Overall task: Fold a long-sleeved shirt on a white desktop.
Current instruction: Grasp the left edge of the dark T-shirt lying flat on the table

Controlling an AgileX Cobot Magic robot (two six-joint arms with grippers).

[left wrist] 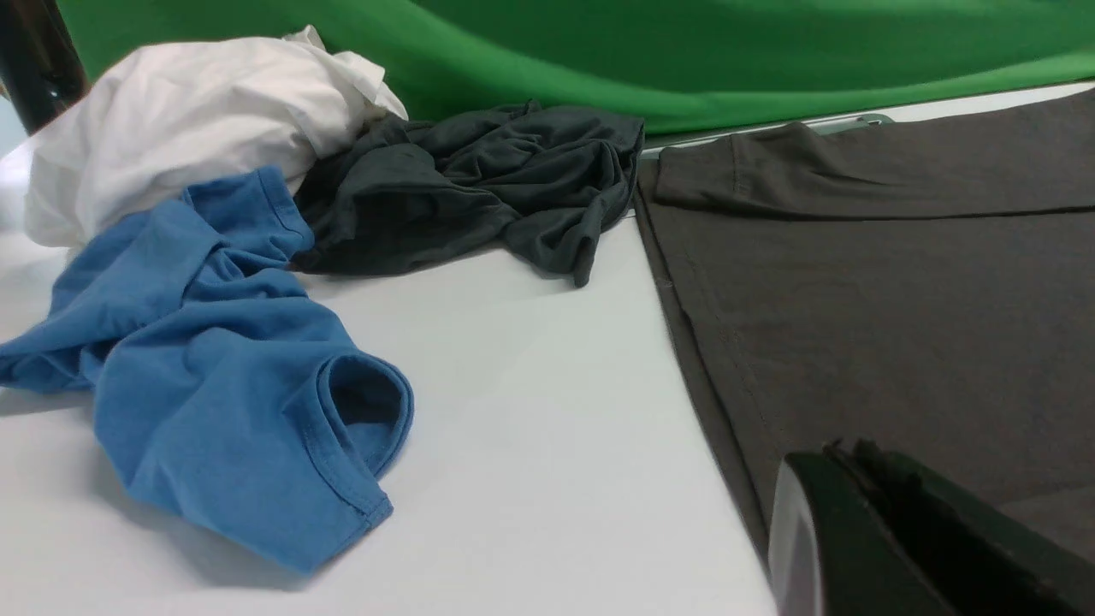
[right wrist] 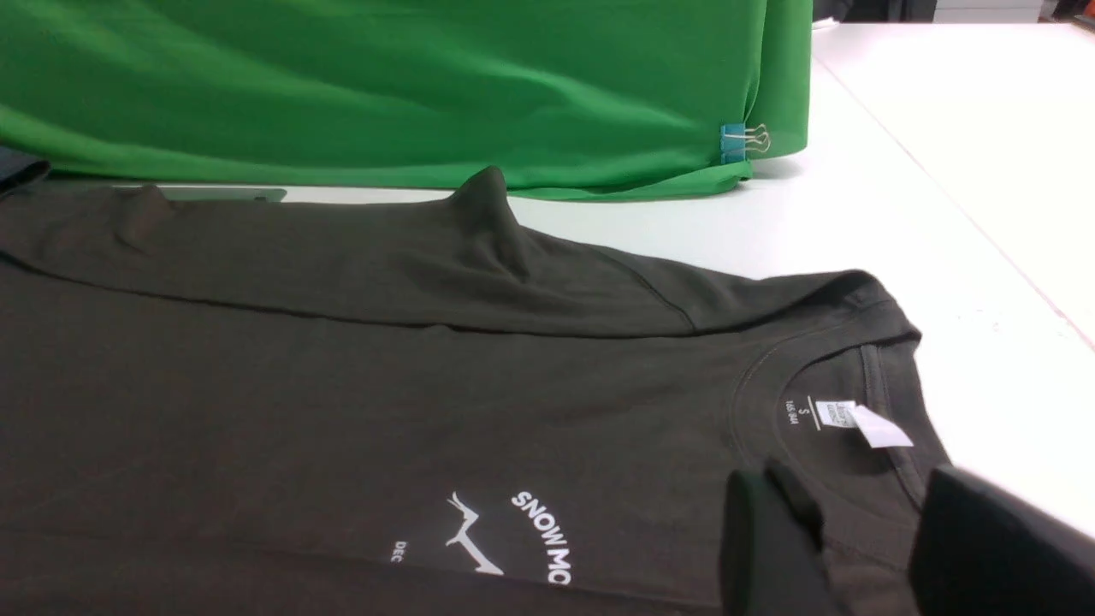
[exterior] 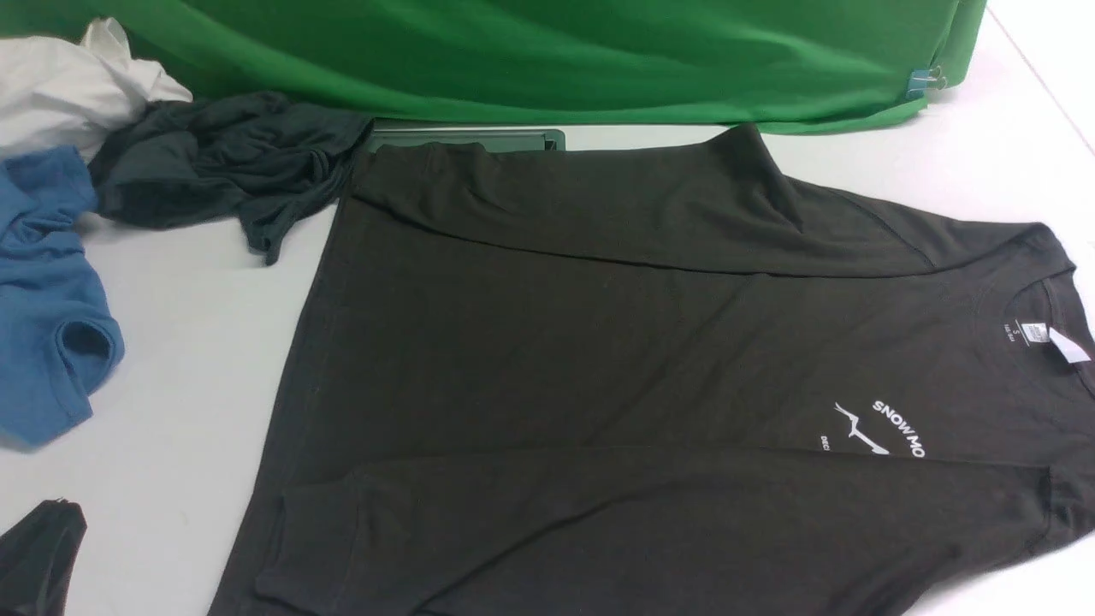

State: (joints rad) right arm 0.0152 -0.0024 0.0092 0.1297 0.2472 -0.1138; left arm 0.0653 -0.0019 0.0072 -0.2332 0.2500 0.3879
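The shirt (exterior: 633, 359) lies chest up on the desk (exterior: 171, 342), spread lengthwise, with its hem towards the left and its collar (right wrist: 821, 419) at the right. Both sleeves are folded inward over the body: the far sleeve (exterior: 599, 205) runs along the shirt's far side, with a small peak of cloth standing up midway, and the near sleeve (exterior: 684, 513) lies along its near side, covering part of the white chest print (exterior: 864, 432). Both cuffs lie by the hem. A white label (right wrist: 881, 428) shows inside the collar. The left gripper (left wrist: 855, 453) is clenched with nothing in its tips, off the near part of the shirt's hem side. The right gripper (right wrist: 855, 483) is released, its fingers parted and empty, near the shirt's collar end. Beyond the shirt's far left corner is the slot (exterior: 513, 139), partly covered by the far sleeve. The dark garment (exterior: 214, 162) is bunched just left of that corner, the white cloth (exterior: 68, 85) farther left of the shirt, and the blue garment (left wrist: 248, 359) left of the hem, well apart from it. Beyond the shirt hangs the green cloth (exterior: 513, 60), with a blue clip (right wrist: 733, 143) at its right end.
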